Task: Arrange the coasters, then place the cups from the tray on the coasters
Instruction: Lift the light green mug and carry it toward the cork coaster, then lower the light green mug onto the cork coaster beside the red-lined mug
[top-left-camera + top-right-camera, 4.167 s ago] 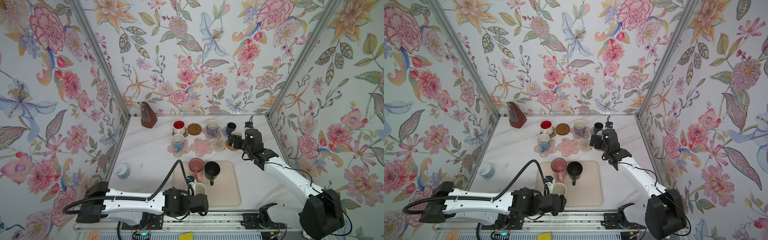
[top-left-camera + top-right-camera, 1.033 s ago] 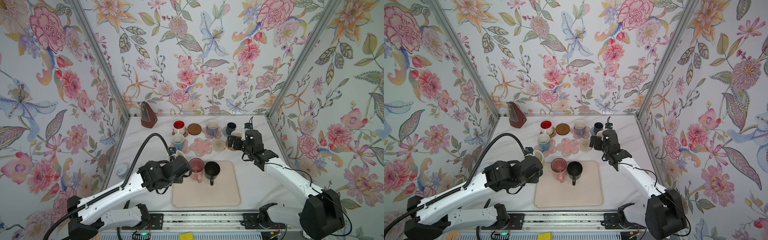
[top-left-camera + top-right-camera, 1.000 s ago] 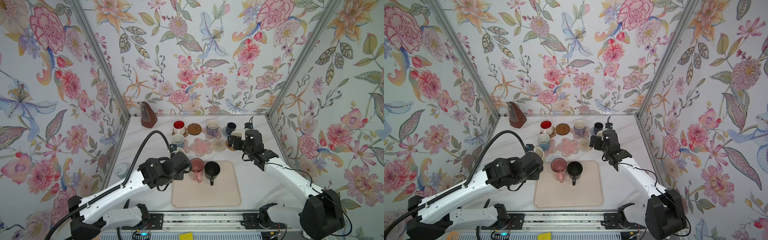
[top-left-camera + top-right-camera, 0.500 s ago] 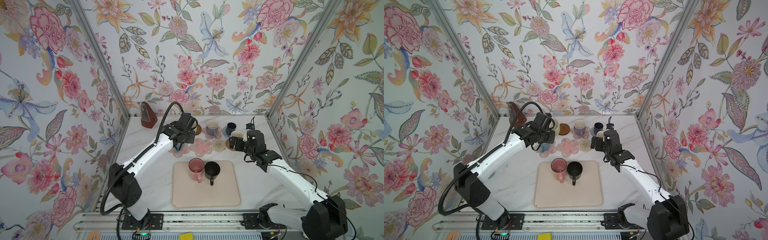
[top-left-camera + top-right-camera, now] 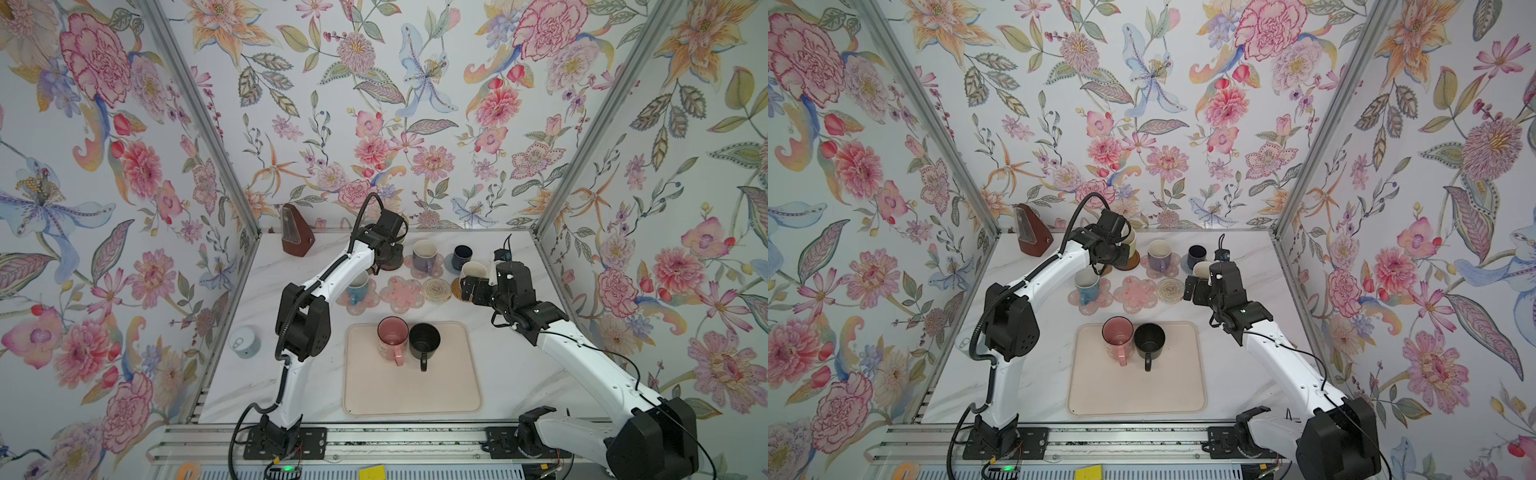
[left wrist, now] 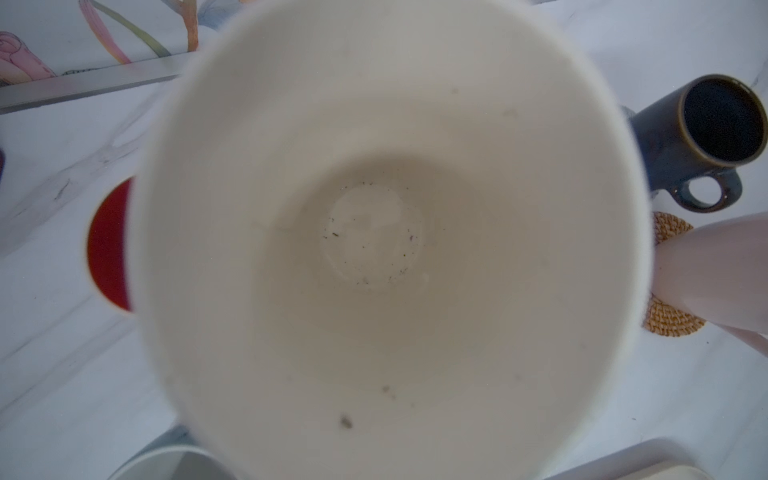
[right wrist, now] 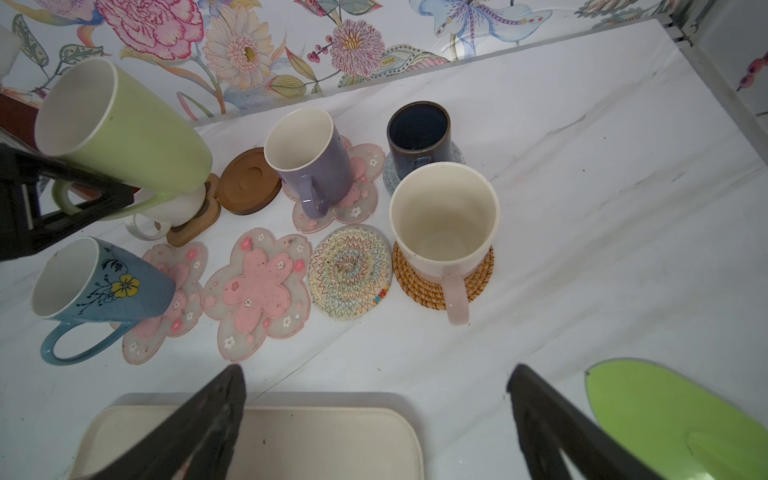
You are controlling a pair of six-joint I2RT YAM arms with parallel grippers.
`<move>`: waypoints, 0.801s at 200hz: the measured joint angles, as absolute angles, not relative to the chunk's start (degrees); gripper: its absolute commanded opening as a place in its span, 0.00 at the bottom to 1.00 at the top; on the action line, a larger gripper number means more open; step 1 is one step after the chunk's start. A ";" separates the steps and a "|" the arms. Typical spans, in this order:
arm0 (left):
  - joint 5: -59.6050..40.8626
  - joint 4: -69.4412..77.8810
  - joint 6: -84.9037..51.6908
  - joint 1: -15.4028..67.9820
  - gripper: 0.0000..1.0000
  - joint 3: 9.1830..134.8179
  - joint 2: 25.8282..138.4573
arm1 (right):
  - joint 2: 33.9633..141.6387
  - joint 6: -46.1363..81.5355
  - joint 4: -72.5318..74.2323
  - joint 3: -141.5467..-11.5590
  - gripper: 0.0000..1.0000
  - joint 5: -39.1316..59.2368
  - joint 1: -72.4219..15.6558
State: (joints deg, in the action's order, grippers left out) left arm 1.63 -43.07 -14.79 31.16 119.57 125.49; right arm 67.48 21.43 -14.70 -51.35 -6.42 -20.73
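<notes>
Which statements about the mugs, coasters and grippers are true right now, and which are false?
Two mugs stand on the tray. True: the pink mug and the black mug.
The right gripper holds the cream mug. False: the right gripper is open and empty; the cream mug stands on the tan coaster.
The left gripper grips the green mug. True.
The white woven coaster carries a mug. False: it is bare.
The navy mug stands on the tray. False: it sits on the grey-blue coaster.
</notes>
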 measured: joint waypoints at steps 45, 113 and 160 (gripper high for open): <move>1.48 -44.21 -14.81 30.55 0.00 126.13 131.81 | 67.48 20.78 -16.12 -51.77 0.99 -6.39 -20.16; 1.45 -45.74 -15.55 29.71 0.00 129.14 137.10 | 67.48 20.36 -16.93 -52.14 0.99 -6.17 -20.10; 1.45 -46.30 -15.94 29.23 0.00 132.33 139.52 | 67.46 20.36 -16.99 -52.14 0.99 -5.93 -20.10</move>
